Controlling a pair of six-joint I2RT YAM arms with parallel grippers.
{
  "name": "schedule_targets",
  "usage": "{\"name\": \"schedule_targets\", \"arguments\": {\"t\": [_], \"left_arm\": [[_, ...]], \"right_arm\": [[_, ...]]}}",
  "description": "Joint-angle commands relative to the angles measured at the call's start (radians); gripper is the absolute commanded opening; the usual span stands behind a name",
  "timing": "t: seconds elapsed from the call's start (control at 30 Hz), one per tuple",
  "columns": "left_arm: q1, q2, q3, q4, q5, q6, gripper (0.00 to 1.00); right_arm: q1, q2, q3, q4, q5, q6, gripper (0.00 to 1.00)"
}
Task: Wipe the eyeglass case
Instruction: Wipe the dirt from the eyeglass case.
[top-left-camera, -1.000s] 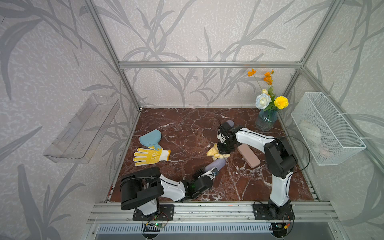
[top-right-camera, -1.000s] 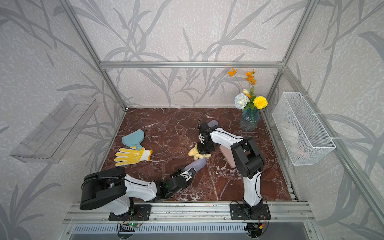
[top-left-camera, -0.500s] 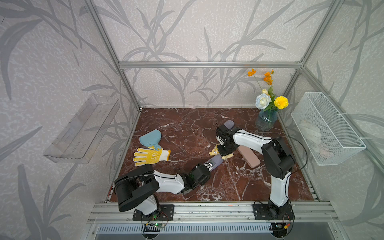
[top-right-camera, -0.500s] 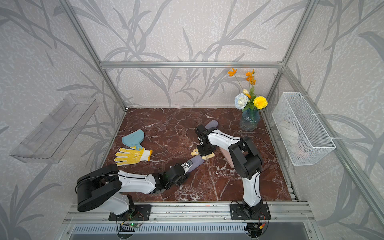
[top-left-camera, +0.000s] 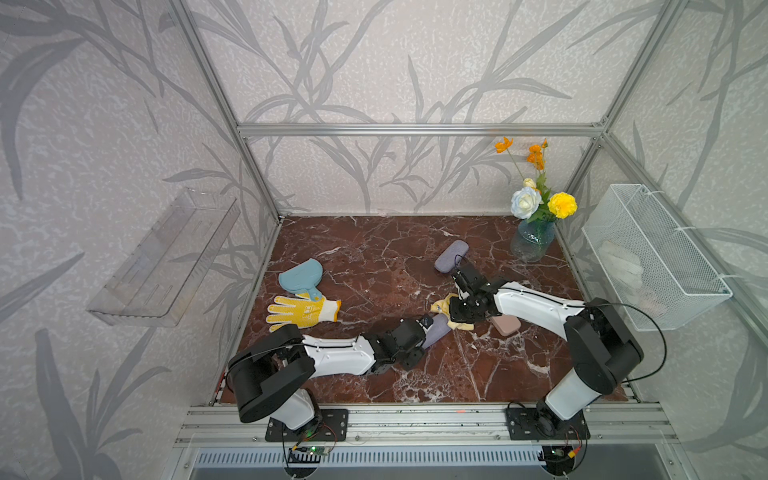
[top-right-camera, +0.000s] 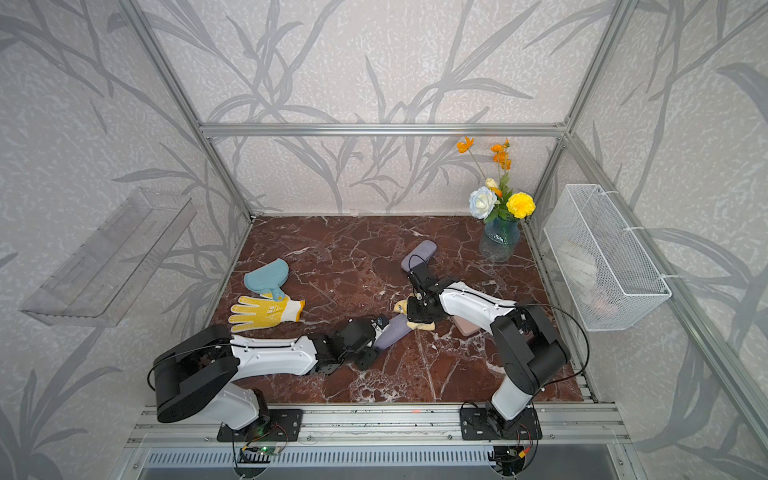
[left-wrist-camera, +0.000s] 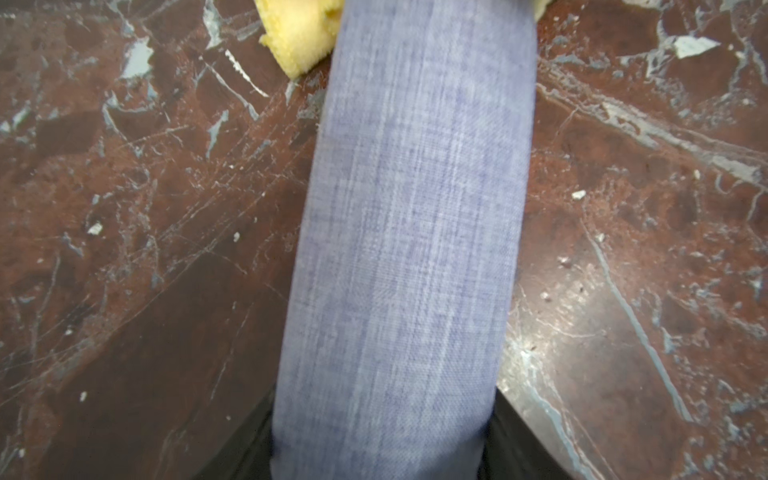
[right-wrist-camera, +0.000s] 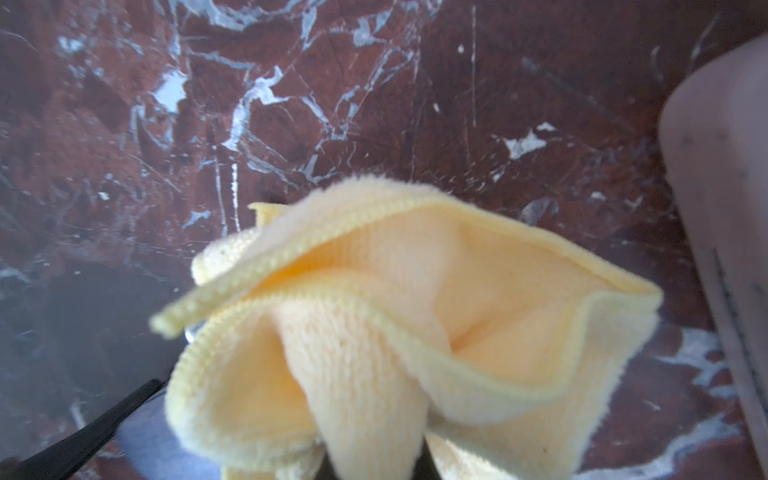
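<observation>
Our left tool (top-left-camera: 423, 332) clamps one end of the rounded, woven blue-grey eyeglass case (top-left-camera: 437, 331), near the middle of the marble desk (top-left-camera: 374, 257); its long axis points diagonally toward the right tool (top-left-camera: 456, 319). That tool is pinched shut on a fluffy yellow cloth (right-wrist-camera: 415, 332).

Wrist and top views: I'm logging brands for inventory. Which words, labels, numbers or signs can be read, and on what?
No text can be read.
On the eyeglass case: none, plain weave.
On the yellow cloth: none.
On the pink case: dark edge marks, too blurred.
On the glove: dots only.
</observation>
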Motion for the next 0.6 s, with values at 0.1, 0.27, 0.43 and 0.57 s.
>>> {"name": "schedule_targets", "arguments": {"t": [0.1, 0.27, 0.43, 0.57], "left_arm": [[0.046, 0.033, 0.001, -0.032, -0.074, -0.061, 0.03], [0.050, 0.030, 0.000, -0.026, -0.034, -0.044, 0.03], [0.074, 0.034, 0.022, -0.043, 0.024, -0.041, 0.05], [0.087, 0.040, 0.037, -0.052, 0.056, -0.037, 0.06]], "right_arm": [[-0.042, -0.026, 0.017, -0.202, -0.201, -0.020, 0.00], [-0.065, 0.038, 0.145, -0.244, -0.029, -0.075, 0.00], [-0.006, 0.119, 0.137, -0.155, -0.042, 0.034, 0.00], [0.055, 0.120, 0.088, -0.046, -0.104, 0.136, 0.00]]}}
